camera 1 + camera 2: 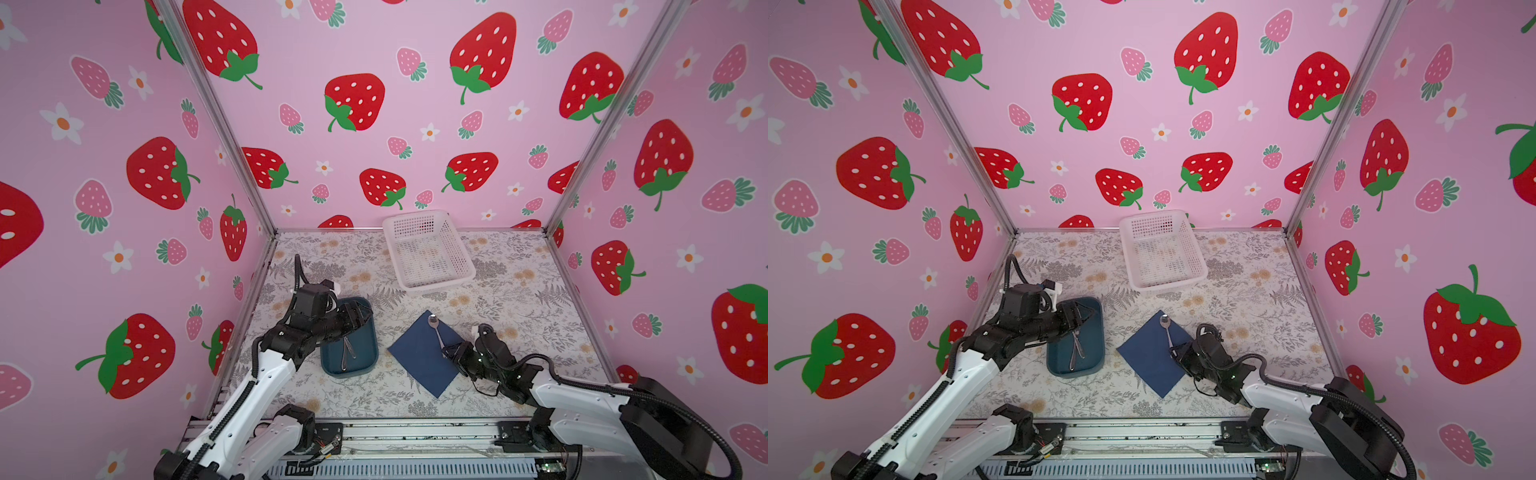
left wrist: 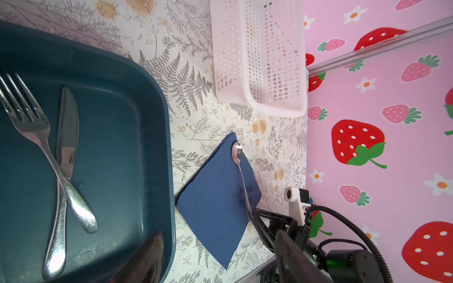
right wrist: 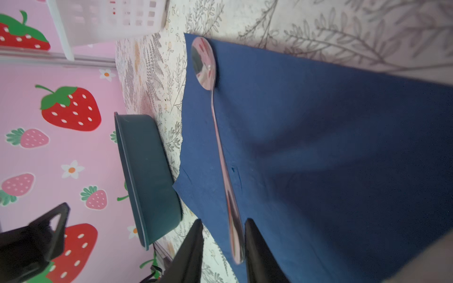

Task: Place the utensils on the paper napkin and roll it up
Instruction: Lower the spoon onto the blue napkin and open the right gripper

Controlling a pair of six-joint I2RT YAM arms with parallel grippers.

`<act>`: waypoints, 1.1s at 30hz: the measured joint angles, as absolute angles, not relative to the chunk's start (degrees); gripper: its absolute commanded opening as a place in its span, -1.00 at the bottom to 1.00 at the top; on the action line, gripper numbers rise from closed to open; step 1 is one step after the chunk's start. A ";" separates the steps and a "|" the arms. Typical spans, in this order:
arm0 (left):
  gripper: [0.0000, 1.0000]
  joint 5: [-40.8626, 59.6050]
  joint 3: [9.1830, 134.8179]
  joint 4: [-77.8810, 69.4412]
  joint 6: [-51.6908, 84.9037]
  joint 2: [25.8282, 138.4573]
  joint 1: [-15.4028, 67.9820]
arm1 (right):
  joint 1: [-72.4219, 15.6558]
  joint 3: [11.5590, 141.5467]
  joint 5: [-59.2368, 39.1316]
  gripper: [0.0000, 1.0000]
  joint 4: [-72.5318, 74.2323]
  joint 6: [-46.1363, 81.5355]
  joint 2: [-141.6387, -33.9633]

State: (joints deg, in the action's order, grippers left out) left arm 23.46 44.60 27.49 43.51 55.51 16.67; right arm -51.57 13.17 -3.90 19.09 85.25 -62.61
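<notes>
The navy paper napkin (image 1: 415, 361) (image 1: 1148, 361) lies as a diamond at the table's middle. A silver spoon (image 1: 436, 332) (image 3: 218, 137) rests along its right side, bowl pointing away. My right gripper (image 1: 451, 353) (image 3: 224, 220) is open, its fingers straddling the end of the spoon's handle just over the napkin. The fork (image 2: 36, 132) and knife (image 2: 66, 137) lie crossed in the teal tray (image 1: 370, 353) (image 2: 137, 122). My left gripper (image 1: 365, 313) (image 2: 219, 235) hovers open over the tray's far end, holding nothing.
A white perforated basket (image 1: 428, 249) (image 1: 1163, 249) stands at the back centre against the wall. Pink strawberry walls enclose the table on three sides. A metal rail (image 1: 415, 432) runs along the front edge.
</notes>
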 measured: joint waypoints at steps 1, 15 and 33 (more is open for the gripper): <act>0.46 23.97 44.69 27.86 43.51 56.42 16.40 | -51.59 13.37 -4.10 -0.19 17.56 84.90 -61.49; 0.44 24.43 49.06 37.87 37.39 58.85 12.19 | -51.64 43.72 4.01 -0.39 -13.89 55.57 -77.38; 0.44 22.90 47.27 36.07 40.66 53.67 11.84 | -48.27 51.40 2.90 -0.58 -15.88 43.53 -92.64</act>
State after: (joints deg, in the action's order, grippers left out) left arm 22.90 47.27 36.07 40.66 53.67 11.84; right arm -48.27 51.40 2.90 -15.88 43.53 -92.64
